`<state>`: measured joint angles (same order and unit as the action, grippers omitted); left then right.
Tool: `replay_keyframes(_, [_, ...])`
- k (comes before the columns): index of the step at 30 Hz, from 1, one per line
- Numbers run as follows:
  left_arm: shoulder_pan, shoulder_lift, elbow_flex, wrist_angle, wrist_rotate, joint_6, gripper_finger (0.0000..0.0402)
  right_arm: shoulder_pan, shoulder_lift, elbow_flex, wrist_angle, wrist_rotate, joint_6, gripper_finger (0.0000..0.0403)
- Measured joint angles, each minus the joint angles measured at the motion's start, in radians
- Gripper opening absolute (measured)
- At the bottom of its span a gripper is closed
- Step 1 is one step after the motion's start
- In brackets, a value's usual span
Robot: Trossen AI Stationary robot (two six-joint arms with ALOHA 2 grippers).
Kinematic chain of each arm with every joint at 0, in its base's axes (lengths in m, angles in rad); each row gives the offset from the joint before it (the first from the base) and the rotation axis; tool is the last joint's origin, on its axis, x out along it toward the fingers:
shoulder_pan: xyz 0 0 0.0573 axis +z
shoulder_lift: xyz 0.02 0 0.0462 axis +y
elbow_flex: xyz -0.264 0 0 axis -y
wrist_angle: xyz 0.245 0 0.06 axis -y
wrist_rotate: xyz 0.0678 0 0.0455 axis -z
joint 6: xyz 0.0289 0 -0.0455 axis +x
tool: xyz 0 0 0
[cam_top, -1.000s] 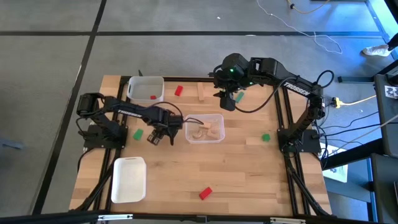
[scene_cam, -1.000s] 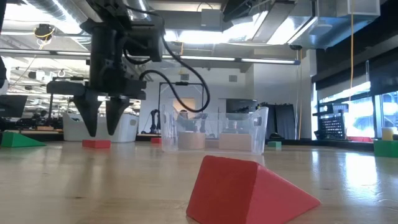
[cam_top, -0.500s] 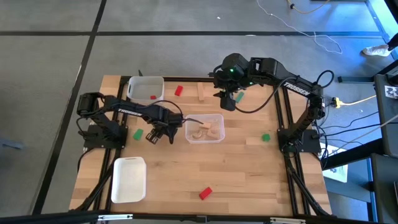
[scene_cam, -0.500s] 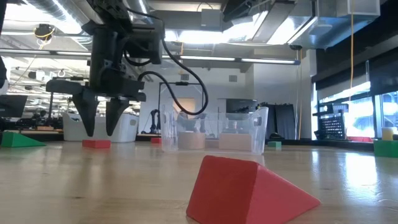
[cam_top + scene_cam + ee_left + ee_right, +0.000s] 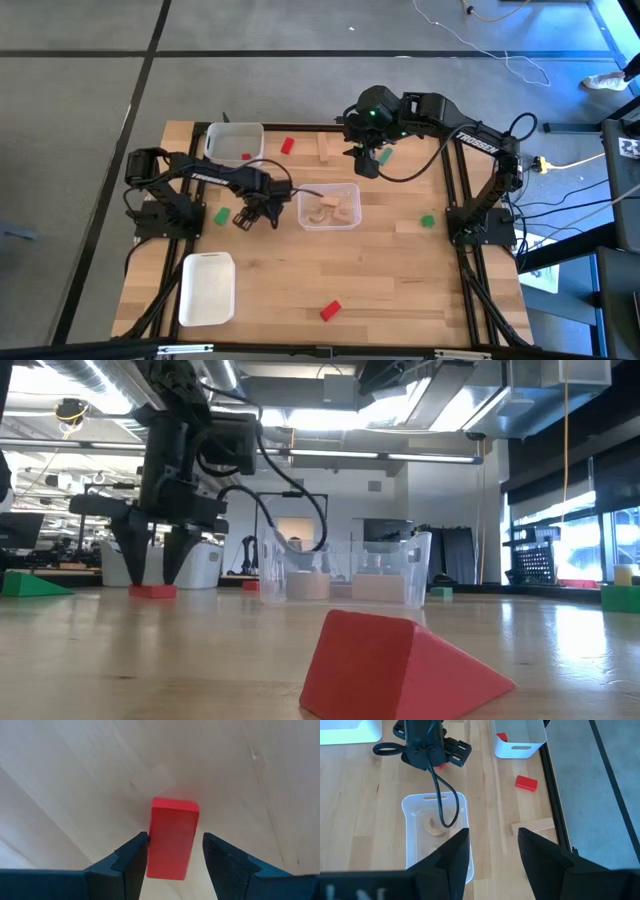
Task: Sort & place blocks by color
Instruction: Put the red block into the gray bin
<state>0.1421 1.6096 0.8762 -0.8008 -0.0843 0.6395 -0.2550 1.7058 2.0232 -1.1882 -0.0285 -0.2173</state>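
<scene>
left claw [image 5: 172,851] hangs low w/ fingers parted astride a small red rectangular wooden block [image 5: 171,838] lying flat on the light-wood desk [image 5: 75,780], lined up for a pinch (not gripped yet). right claw [image 5: 490,851] waits spread, empty, above the clear plastic tray [image 5: 415,835] holding plain-wood pieces.

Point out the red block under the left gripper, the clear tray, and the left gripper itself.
red block [image 5: 171,837]: left wrist view, top face.
clear tray [image 5: 302,208]: high view, left rim.
left gripper [image 5: 175,851]: left wrist view, midway between the open fingertips.
</scene>
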Motion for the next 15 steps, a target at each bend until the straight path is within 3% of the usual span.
replay_keyframes(9, [0.0, -0.001, -0.059, 0.072, 0.001, -0.001, 0.0182, 0.0, 0.0, 0.0, -0.003, -0.106, -0.004, 0.017])
replay_keyframes(15, [0.0, -0.003, -0.066, 0.086, 0.001, -0.035, 0.0182, 0.0, 0.0, 0.0, 0.0, -0.104, -0.004, 0.017])
